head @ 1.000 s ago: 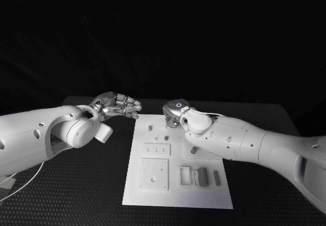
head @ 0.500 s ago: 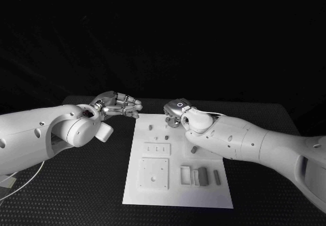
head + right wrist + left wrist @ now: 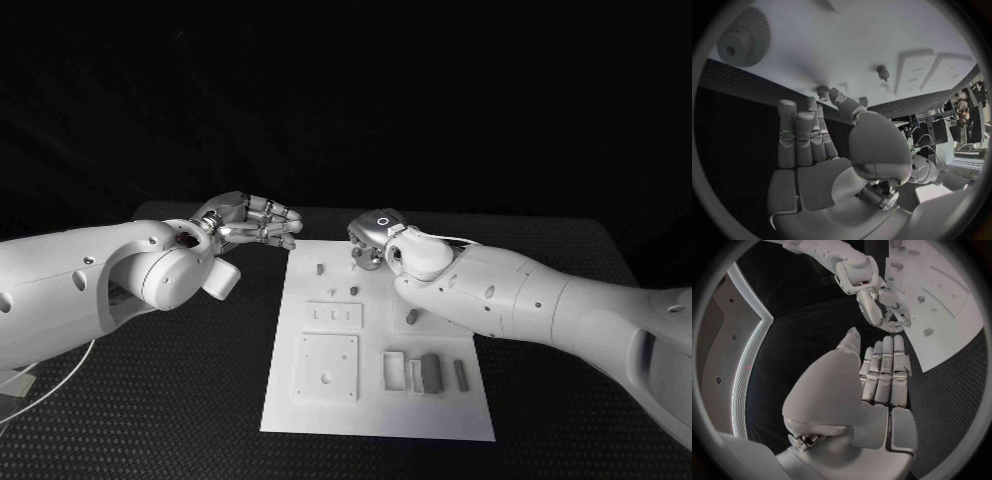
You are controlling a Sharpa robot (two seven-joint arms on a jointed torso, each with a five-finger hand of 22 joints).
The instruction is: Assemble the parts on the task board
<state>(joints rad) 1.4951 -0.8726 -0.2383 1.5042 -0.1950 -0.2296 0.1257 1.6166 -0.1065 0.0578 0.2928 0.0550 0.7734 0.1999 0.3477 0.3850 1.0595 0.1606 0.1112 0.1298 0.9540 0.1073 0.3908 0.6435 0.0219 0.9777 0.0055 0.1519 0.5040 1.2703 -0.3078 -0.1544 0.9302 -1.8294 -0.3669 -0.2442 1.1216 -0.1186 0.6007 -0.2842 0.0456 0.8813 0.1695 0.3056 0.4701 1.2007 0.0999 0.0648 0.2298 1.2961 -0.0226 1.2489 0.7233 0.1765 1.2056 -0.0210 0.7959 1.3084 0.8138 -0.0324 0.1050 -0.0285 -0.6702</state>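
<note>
The white task board lies mid-table, also seen from the left wrist and the right wrist. Small grey pegs stand in its far half and grey blocks lie near its front. My right hand is down at the board's far edge. Its thumb and a fingertip close around a small grey gear, while the other fingers stay straight. Left of the board's far corner, my left hand holds nothing; its fingers lie straight and side by side.
A grey gear rests on the board near my right hand. A square plate and a slotted plate sit on the board's left half. Black matting surrounds the board, with a white cable at the left.
The right arm has barely moved. The left hand has stayed where it was.
</note>
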